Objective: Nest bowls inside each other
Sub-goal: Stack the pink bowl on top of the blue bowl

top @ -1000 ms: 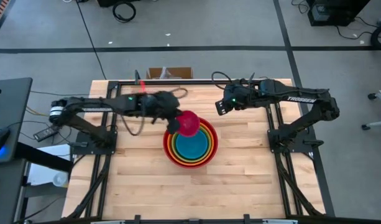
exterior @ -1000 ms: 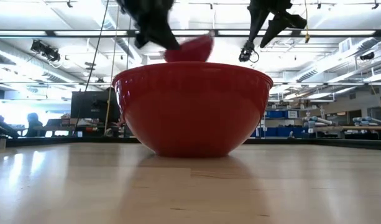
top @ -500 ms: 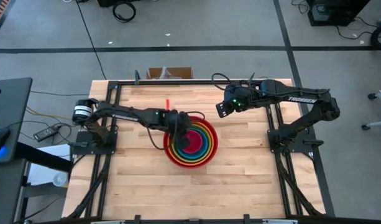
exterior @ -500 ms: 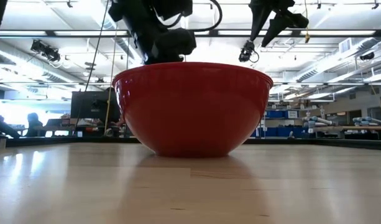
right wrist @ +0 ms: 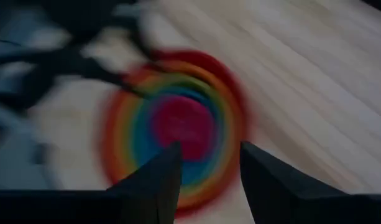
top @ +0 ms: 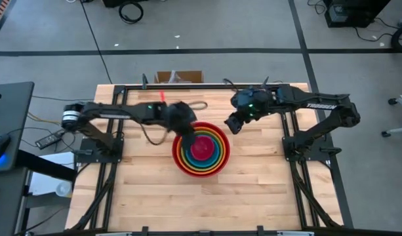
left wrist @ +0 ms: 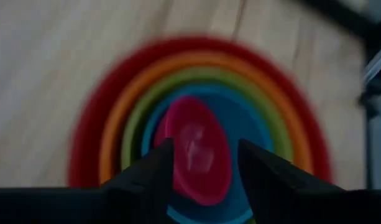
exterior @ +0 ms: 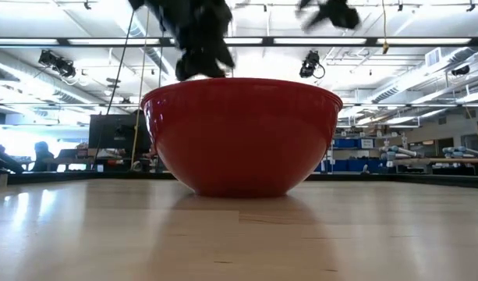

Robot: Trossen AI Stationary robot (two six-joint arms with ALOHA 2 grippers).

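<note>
The bowls are nested on the table's middle. The red bowl [top: 177,157] is outermost, then orange [top: 221,145], lime green [left wrist: 277,118] and blue [left wrist: 252,124]. The small magenta-pink bowl [top: 201,148] lies inside the blue one. My left gripper [top: 185,134] hovers open just above the stack's left rim; in its wrist view the pink bowl [left wrist: 196,149] shows beyond its spread fingers. My right gripper [top: 232,124] hangs open above the stack's far right side. In the low view only the red bowl [exterior: 240,136] shows, its base on the wood.
A cardboard box [top: 179,77] sits behind the table's far edge. Black frame rails [top: 292,141] run along both table sides. A looped cable [top: 197,105] hangs from my left arm. Bare wood [top: 201,203] stretches from the stack to the near edge.
My left gripper carried the pink bowl down into the stack, opened and let it go. It then drew back up and toward the left rim. The pink bowl now lies inside the blue one. My right gripper has rolled and tipped, drifting slightly toward the stack.
</note>
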